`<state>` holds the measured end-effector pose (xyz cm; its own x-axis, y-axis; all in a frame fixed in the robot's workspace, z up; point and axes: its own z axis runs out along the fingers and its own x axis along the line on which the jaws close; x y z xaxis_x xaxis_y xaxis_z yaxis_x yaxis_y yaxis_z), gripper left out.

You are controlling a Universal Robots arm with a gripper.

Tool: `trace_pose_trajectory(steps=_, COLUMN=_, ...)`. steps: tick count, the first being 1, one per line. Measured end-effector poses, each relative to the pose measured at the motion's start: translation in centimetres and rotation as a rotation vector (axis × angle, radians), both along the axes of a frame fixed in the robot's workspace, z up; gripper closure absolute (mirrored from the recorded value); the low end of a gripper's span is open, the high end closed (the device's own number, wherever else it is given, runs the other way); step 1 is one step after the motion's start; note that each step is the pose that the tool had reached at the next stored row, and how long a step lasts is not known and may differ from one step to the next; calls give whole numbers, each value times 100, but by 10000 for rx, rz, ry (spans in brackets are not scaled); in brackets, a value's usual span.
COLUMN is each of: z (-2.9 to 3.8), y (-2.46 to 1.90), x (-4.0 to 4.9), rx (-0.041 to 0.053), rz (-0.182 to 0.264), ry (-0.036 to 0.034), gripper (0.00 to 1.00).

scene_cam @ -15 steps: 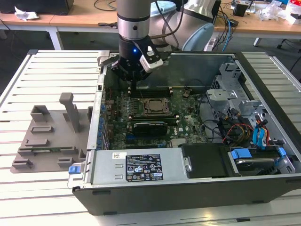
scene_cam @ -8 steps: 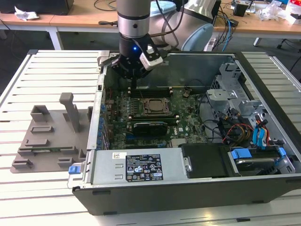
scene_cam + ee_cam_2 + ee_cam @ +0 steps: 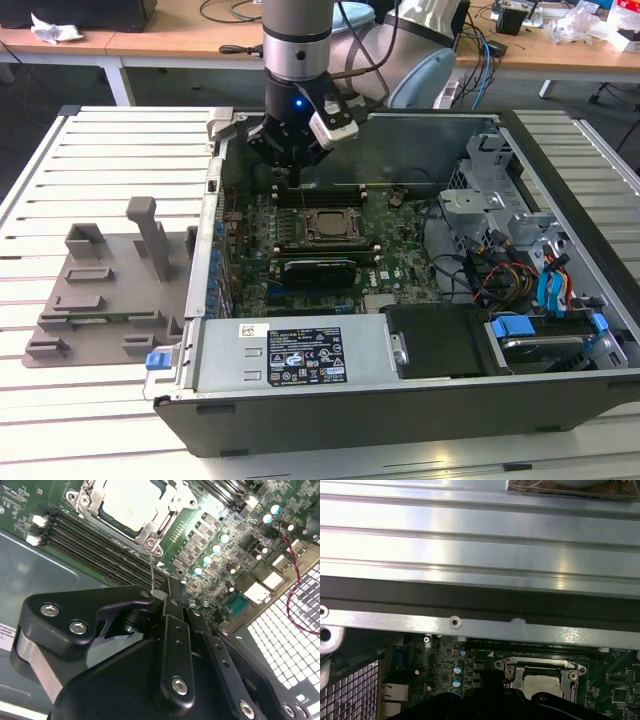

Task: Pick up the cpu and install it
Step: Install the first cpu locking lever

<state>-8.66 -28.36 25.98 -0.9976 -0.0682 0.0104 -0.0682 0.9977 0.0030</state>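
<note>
The black gripper (image 3: 172,597) is closest in the second wrist view, its fingers pressed together around a thin wire lever (image 3: 151,570). Its body hides part of the board. The cpu (image 3: 131,502), a flat shiny silver square, sits in the socket frame (image 3: 172,507), cut off at the edge.

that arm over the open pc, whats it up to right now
A single robot arm has its gripper down inside an open computer case, above the motherboard. The cpu already lies in its socket, with the metal frame around it, as both wrist views show. In the second wrist view the gripper is at the thin wire lever that runs up from the socket's corner. A grey plastic tray sits outside the case, on the exterior view's left.
</note>
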Motion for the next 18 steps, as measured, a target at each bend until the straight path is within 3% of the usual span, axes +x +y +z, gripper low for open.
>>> trace_pose_trajectory(steps=13, z=0, y=0, x=212, rx=0, rz=0, ry=64, gripper=89)
trace_pose_trajectory(steps=18, z=-8, y=0, x=244, rx=0, rz=1, ry=91, gripper=89)
